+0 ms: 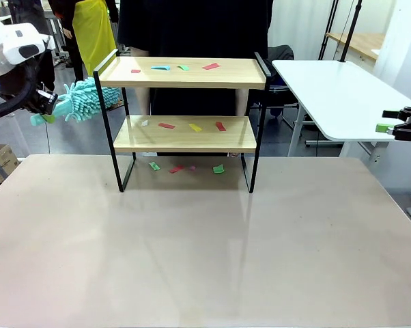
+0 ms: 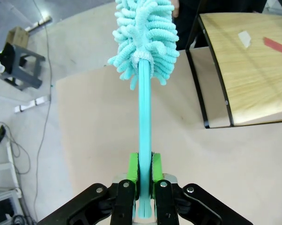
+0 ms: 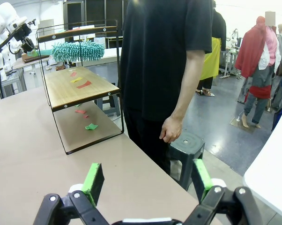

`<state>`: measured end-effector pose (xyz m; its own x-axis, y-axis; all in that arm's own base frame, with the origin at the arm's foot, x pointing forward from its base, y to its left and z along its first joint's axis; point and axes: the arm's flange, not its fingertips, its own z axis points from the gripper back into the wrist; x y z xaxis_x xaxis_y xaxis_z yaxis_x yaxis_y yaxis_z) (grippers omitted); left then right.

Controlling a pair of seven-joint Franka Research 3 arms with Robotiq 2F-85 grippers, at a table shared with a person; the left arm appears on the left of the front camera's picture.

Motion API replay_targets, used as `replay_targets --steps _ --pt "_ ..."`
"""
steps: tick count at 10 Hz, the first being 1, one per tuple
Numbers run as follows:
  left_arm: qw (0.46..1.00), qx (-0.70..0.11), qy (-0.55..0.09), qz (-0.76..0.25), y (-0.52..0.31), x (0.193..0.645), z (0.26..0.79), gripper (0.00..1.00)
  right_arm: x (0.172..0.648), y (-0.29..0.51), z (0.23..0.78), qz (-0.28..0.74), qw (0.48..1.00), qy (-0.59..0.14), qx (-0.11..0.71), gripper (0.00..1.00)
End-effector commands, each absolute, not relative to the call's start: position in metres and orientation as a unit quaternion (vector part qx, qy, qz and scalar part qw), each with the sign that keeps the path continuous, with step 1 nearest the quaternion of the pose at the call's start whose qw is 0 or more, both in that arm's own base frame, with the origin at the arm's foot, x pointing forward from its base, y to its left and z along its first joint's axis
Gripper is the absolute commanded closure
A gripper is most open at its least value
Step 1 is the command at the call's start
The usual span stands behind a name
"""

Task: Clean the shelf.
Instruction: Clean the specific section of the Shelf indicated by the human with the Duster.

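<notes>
The shelf (image 1: 185,73) stands at the far middle of the table, two light wood boards in a black frame. Coloured paper scraps (image 1: 211,66) lie on the top board, on the lower board (image 1: 195,127) and on the table beneath (image 1: 218,169). My left gripper (image 1: 48,113) is shut on the handle of a teal fluffy duster (image 1: 89,99), whose head hangs just left of the top board's end rail. In the left wrist view the handle (image 2: 144,122) runs up between the green pads (image 2: 133,168) to the duster head (image 2: 145,33), with the shelf (image 2: 244,70) at right. My right gripper (image 1: 390,120) is open, far right.
A person in black (image 3: 164,70) stands behind the shelf, one hand (image 3: 171,129) hanging down. A white side table (image 1: 335,96) sits at the back right and a dark stool (image 3: 188,145) beside the person. The near table surface (image 1: 205,246) is bare.
</notes>
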<state>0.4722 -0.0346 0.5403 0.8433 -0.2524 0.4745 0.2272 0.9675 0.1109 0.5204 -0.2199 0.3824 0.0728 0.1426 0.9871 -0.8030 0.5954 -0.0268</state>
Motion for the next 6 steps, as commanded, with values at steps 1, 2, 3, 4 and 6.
replay_targets --steps 1,2,3,4,6 --pt "0.954 0.055 -0.23 -0.183 -0.015 0.455 0.585 0.87 0.521 -0.217 0.387 0.344 0.681 -0.582 0.283 0.0" --pt "0.951 0.093 -0.203 -0.215 -0.007 0.446 0.615 0.87 0.521 -0.217 0.387 0.344 0.681 -0.582 0.283 0.0" --pt "0.944 0.131 -0.173 -0.249 -0.004 0.436 0.638 0.87 0.521 -0.217 0.387 0.344 0.681 -0.582 0.283 0.0" --pt "0.933 0.161 -0.124 -0.296 -0.004 0.424 0.653 0.87 0.521 -0.217 0.387 0.344 0.681 -0.582 0.283 0.0" --pt "0.897 0.253 -0.025 -0.362 -0.003 0.41 0.665 0.87 0.521 -0.217 0.387 0.344 0.681 -0.582 0.283 0.0"
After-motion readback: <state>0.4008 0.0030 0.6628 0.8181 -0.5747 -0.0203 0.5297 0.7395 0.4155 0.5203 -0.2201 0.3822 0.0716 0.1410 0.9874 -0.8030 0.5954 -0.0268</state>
